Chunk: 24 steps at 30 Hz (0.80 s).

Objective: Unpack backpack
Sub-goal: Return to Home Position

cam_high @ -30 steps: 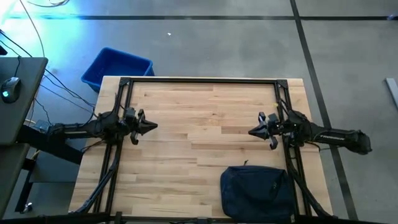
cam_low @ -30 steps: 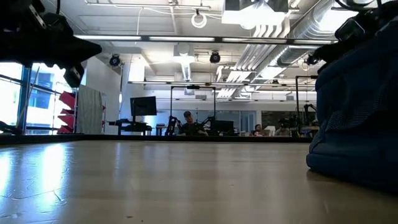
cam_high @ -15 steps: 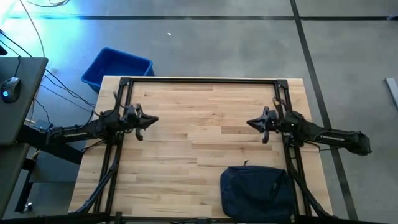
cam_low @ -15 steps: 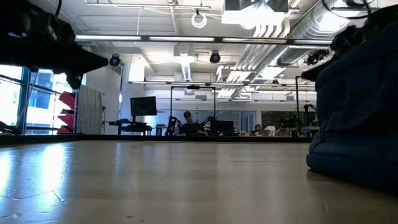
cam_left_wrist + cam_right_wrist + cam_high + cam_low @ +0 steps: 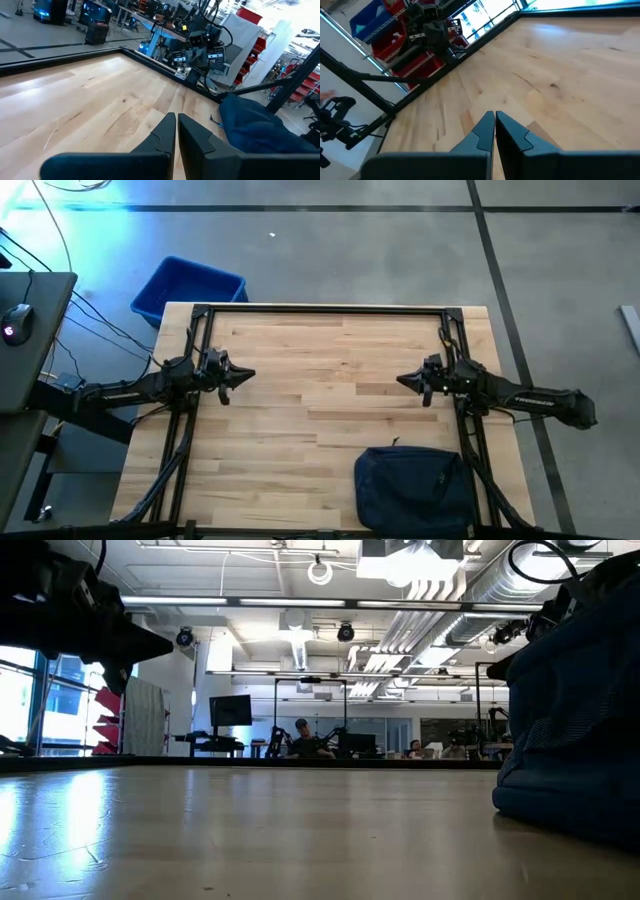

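The dark navy backpack (image 5: 415, 488) lies flat on the wooden table at its near right corner; it fills the right side of the low view (image 5: 575, 720) and shows in the left wrist view (image 5: 255, 125). My left gripper (image 5: 251, 374) hovers shut over the table's left side, pointing toward the right edge. My right gripper (image 5: 399, 381) hovers shut over the right side, pointing toward the left edge, a little beyond the backpack's far edge. Both sets of fingertips are together with nothing between them (image 5: 176, 119) (image 5: 495, 116).
A bright-blue plastic bin (image 5: 188, 288) stands on the floor beyond the table's far left corner. A black frame (image 5: 320, 308) runs along the table's far edge and down both sides. Bare wood (image 5: 320, 380) lies between the two grippers.
My right gripper has rolled about its own axis and tipped slightly downward while staying over the table's right side. My left gripper has swung a little toward the far edge. Both stay shut. The backpack has not moved.
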Motion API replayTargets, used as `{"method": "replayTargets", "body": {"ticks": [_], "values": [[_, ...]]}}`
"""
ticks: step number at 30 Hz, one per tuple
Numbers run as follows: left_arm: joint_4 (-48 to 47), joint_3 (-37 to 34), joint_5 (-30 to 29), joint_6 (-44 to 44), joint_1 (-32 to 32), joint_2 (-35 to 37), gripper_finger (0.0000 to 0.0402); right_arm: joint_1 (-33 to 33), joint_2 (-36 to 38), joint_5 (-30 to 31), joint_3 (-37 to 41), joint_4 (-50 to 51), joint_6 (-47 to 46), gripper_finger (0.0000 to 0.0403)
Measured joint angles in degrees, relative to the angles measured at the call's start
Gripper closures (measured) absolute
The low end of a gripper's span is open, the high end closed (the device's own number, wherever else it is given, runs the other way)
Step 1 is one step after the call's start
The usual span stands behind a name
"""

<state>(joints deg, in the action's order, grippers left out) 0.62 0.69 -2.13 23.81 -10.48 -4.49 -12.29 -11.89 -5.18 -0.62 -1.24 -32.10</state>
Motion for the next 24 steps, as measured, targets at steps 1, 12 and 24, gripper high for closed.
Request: {"method": "replayTargets", "body": {"ticks": [1, 12, 24], "values": [[-0.02, 0.00, -0.06, 0.02, 0.17, 0.29, 0.0401, 1.55, 1.16, 0.74, -0.02, 0.19, -0.02, 0.0403], [2.52, 0.06, -0.11, 0.07, 1.27, 4.28, 0.0401, 10.29, 11.84, 1.64, 0.00, -3.41, -0.04, 0.0403], [0.28, 0.04, -0.15, 0.07, 3.39, 4.31, 0.0401, 13.27, 10.51, 1.30, 0.07, -0.17, -0.03, 0.0402]]}}
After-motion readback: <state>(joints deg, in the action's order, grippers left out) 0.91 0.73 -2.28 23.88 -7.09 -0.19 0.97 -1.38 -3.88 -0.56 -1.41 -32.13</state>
